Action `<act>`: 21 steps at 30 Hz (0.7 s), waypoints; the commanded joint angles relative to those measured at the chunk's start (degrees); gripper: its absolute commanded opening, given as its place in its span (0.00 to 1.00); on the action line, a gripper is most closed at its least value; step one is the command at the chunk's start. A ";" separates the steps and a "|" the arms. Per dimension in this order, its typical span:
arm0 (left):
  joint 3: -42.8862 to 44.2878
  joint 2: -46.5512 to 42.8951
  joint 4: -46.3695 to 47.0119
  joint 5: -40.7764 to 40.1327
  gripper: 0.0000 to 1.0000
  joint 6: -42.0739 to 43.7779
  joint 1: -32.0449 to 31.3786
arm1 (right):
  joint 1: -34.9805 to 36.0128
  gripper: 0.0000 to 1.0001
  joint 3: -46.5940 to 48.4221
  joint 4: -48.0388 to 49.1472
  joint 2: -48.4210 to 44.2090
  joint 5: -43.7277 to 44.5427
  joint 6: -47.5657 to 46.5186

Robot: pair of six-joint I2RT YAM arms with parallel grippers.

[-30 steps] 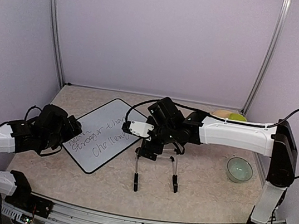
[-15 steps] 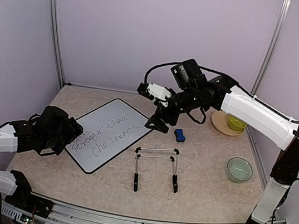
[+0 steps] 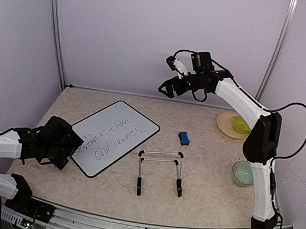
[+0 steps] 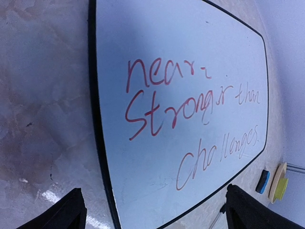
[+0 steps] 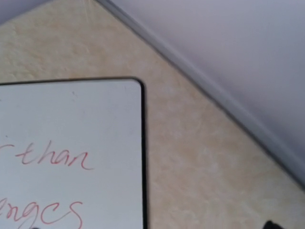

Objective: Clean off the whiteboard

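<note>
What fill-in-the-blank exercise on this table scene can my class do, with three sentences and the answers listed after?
1. The last word written on the whiteboard is ____.
2. The eraser lying beside it is coloured ____.
3. The left gripper and the right gripper both have their jaws wide ____.

Missing words: challenges; blue; open.
</note>
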 commanded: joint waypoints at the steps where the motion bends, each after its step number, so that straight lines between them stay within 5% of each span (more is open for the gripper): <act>1: -2.13 1.91 0.68 0.11 0.99 -3.59 0.39 | -0.32 1.00 -3.14 11.12 3.57 -3.95 3.95; 21: 2.79 16.00 3.61 -3.04 0.99 0.66 6.48 | -1.79 1.00 -1.90 8.97 18.64 -10.36 10.49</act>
